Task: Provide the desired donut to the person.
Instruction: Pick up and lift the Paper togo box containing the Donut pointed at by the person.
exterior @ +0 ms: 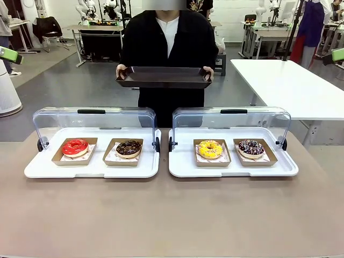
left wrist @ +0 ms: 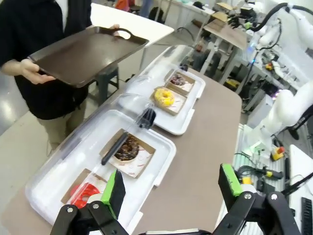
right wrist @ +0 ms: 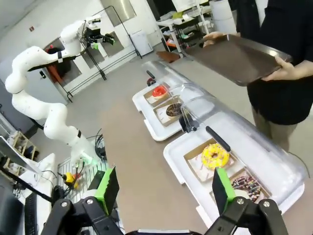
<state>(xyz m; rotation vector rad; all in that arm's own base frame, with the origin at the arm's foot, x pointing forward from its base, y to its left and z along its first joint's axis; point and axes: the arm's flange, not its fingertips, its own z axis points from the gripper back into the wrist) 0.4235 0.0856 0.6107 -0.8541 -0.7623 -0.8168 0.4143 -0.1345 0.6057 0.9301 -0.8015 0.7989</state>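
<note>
The person (exterior: 161,37) in a black top stands at the far side holding a dark empty tray (exterior: 163,77) with both hands. Two white trays with open clear lids sit on the table. The left tray (exterior: 91,167) holds a red donut (exterior: 74,147) and a chocolate donut (exterior: 128,148). The right tray (exterior: 231,167) holds a yellow donut (exterior: 210,149) and a dark sprinkled donut (exterior: 251,147). My left gripper (left wrist: 172,188) is open, high above the table near the left tray's red donut (left wrist: 84,194). My right gripper (right wrist: 164,188) is open, high up to the right of the right tray.
Each donut lies in a brown paper boat. The lids (exterior: 94,121) stand raised at the trays' far edges. The brown tabletop (exterior: 172,215) in front of the trays is bare. A white table (exterior: 290,86) stands at the back right.
</note>
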